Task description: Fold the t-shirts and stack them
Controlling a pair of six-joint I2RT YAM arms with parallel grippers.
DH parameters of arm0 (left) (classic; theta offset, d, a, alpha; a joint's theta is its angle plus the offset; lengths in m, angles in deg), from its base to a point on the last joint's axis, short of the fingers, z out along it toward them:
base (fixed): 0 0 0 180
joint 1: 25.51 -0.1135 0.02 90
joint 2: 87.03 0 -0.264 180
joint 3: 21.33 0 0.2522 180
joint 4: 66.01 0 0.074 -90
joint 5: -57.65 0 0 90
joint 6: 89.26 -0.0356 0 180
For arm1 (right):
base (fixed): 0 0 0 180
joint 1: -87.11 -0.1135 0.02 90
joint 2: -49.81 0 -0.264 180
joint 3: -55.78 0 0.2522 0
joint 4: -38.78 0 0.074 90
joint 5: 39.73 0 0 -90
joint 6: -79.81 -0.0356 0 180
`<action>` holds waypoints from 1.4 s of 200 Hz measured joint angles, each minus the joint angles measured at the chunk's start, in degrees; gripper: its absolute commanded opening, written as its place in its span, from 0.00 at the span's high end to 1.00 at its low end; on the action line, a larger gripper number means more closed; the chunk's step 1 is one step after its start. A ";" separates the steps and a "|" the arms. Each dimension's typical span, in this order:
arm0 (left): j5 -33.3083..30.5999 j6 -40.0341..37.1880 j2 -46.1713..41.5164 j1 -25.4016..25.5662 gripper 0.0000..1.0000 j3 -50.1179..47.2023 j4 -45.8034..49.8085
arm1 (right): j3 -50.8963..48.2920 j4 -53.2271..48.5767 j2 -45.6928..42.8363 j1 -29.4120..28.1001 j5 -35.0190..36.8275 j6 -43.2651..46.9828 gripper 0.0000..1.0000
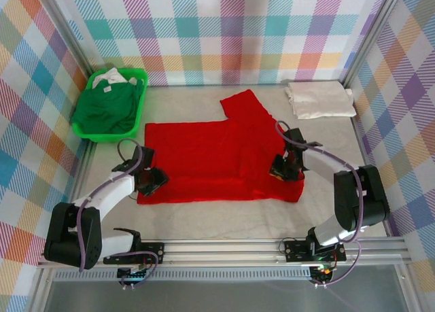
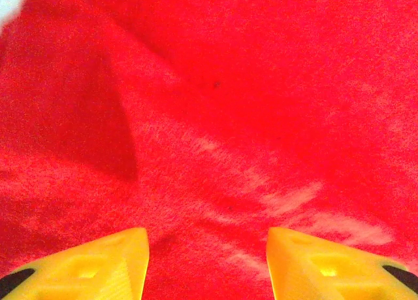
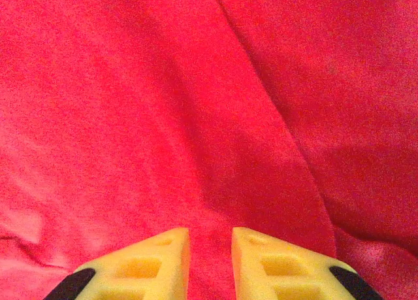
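The red t-shirt [image 1: 217,156] lies spread flat across the middle of the table, with one sleeve [image 1: 245,106] pointing to the back. My left gripper [image 1: 153,181] rests at its front left corner, jaws standing half open over the red cloth [image 2: 215,117] with nothing pinched [image 2: 208,261]. My right gripper [image 1: 282,168] sits low on the shirt's right side, its yellow fingers [image 3: 163,261] a narrow gap apart, flat red cloth [image 3: 196,117] showing between them [image 3: 210,261]. A folded cream-white t-shirt [image 1: 319,99] lies at the back right. The dark green t-shirt [image 1: 109,108] is bunched in the basket.
The bright green plastic basket [image 1: 102,132] stands at the back left against the checked wall. Checked walls close off the table on three sides. Bare grey tabletop [image 1: 224,217] runs between the shirt's front edge and the arm bases.
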State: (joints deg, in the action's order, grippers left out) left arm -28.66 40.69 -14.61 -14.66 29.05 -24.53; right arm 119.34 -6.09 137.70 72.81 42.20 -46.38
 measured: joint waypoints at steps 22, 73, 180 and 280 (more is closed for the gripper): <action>-1.84 -2.05 6.03 -0.11 0.48 9.35 0.17 | 7.28 0.09 0.68 0.00 0.20 0.92 0.73; -2.91 -5.14 27.12 -0.11 0.49 27.04 -5.09 | 28.89 0.61 17.44 0.46 1.60 5.66 0.77; -2.03 -4.79 37.83 -1.25 0.49 31.93 -12.85 | 33.05 8.39 32.70 6.80 -3.02 3.50 0.84; 1.38 -0.74 24.13 0.66 0.47 16.65 -11.37 | 16.74 11.39 21.20 9.60 -3.32 0.63 0.81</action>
State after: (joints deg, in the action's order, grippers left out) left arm -27.29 39.94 9.52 -14.00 45.71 -35.89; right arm 136.09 5.29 158.90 82.40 38.88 -45.74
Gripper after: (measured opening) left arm 0.520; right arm 0.172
